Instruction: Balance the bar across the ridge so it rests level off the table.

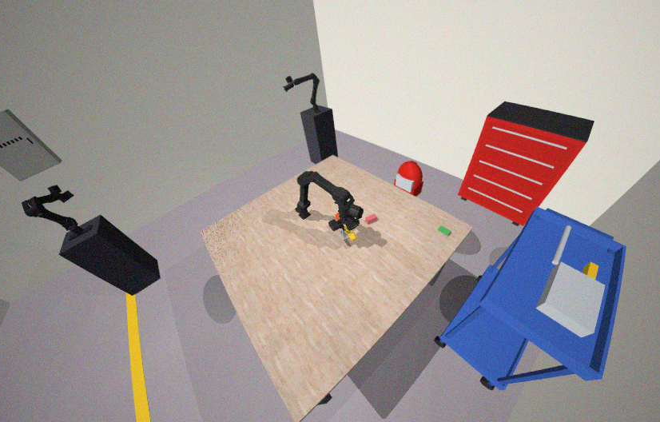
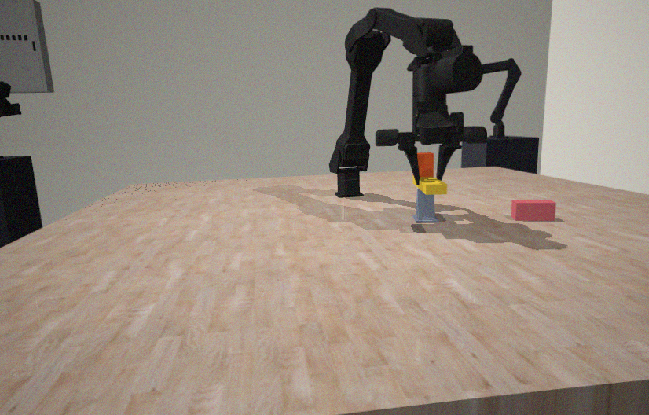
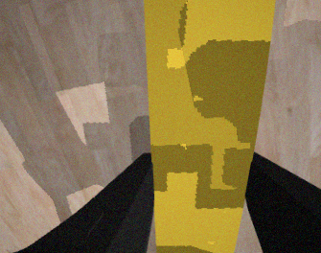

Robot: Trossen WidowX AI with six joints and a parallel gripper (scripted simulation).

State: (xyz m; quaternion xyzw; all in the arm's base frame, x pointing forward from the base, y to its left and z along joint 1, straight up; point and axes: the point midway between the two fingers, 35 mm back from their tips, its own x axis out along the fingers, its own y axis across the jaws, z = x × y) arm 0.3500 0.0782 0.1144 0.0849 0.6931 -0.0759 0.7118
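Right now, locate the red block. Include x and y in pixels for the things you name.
In the exterior view, the red block (image 1: 371, 219) (image 2: 533, 211) sits on the table (image 1: 291, 293) (image 2: 265, 309), right of the blue-grey ridge (image 2: 425, 206) in the picture.

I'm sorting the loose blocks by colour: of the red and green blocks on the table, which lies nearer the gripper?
The red block; the green one lies farther off.
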